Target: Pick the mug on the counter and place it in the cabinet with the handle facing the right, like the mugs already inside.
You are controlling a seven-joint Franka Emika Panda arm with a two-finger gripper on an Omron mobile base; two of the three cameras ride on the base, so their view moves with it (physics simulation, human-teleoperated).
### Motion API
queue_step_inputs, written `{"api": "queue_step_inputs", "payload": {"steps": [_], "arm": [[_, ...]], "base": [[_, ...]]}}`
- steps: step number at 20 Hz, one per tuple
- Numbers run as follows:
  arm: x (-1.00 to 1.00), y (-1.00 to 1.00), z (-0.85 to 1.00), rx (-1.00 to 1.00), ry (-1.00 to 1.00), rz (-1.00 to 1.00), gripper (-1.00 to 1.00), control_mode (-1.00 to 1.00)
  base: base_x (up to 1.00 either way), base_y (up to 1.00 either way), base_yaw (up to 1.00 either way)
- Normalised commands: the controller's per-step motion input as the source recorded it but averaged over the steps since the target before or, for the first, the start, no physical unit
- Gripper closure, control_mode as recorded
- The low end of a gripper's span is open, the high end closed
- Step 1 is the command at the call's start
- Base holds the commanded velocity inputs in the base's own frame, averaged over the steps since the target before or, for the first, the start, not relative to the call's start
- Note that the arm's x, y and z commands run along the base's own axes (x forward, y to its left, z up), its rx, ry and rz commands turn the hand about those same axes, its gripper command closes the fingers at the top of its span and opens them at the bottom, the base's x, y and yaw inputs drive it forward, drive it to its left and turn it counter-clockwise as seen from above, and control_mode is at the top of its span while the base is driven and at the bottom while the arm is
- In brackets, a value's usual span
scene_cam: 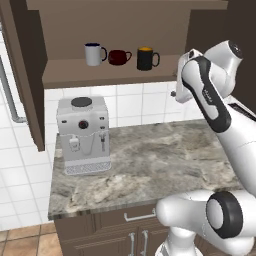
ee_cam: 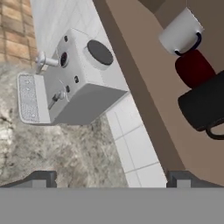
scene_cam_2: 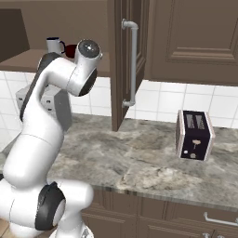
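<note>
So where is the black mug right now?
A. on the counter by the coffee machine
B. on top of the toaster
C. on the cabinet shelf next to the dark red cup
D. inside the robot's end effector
C: the black mug stands on the cabinet shelf, right beside the dark red cup.

You see white square wall tiles point(scene_cam: 130, 105) behind the worktop and terracotta floor tiles point(scene_cam: 25, 242) at lower left. A grey espresso machine point(scene_cam: 83, 134) and a toaster point(scene_cam_2: 194, 135) stand well apart, and an open brown door point(scene_cam_2: 122, 60) carries a long silver handle point(scene_cam_2: 132, 62).
</note>
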Motion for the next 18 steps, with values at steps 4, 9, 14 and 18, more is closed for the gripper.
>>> {"api": "queue_step_inputs", "payload": {"steps": [4,9,14,18], "arm": [[-0.13,0.0,-0.49,0.0,0.0,0.0,-1.0,-1.0],[-0.13,0.0,-0.6,0.03,0.0,0.0,-1.0,-1.0],[-0.13,0.0,-0.6,0.06,0.0,0.0,-1.0,-1.0],[-0.03,0.0,-0.63,0.1,0.01,0.0,-1.0,-1.0]], "base": [[0.0,0.0,0.0],[0.0,0.0,0.0],[0.0,0.0,0.0],[0.0,0.0,0.0]]}}
